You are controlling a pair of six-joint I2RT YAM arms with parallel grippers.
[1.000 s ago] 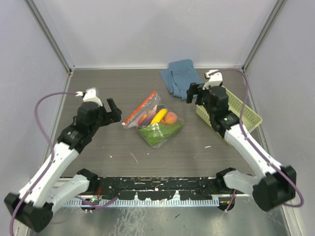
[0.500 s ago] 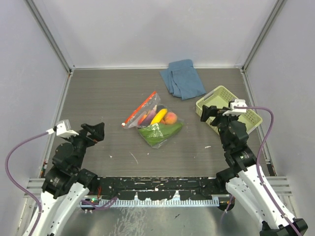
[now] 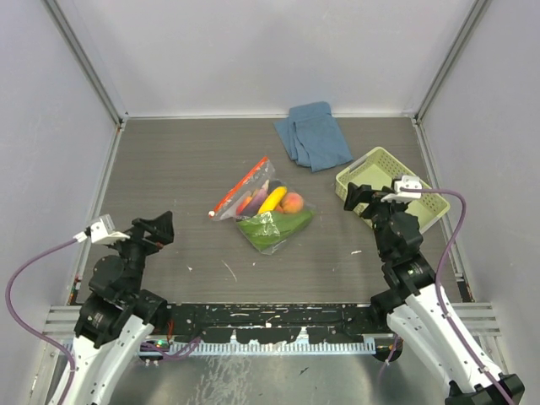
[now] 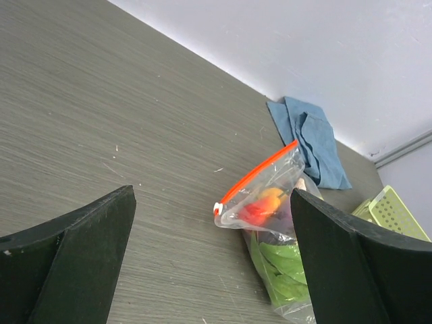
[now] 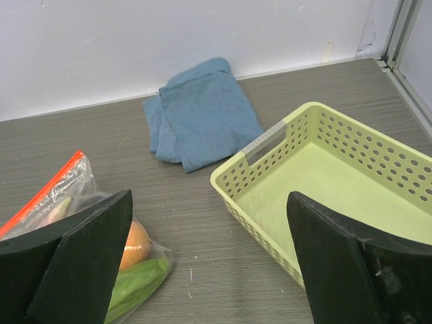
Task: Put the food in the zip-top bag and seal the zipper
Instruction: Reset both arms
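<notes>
The zip-top bag (image 3: 266, 207) lies mid-bench (image 3: 186, 160) with the food (image 3: 274, 221) inside: banana, orange fruit, green leaves. The zipper (image 3: 239, 190) shows as one straight line, white slider at its near-left end. The left end effector (image 3: 160, 230) hangs well off to the near left, fingers wide apart, empty. The right end effector (image 3: 361, 196) gapes empty beside the basket (image 3: 422, 196). A blue cloth (image 3: 312, 135) sits behind.

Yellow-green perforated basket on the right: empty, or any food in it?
Empty, as far as visible. The pale yellow-green perforated plastic basket shows only bare floor in the right wrist view; its near corner is hidden.
</notes>
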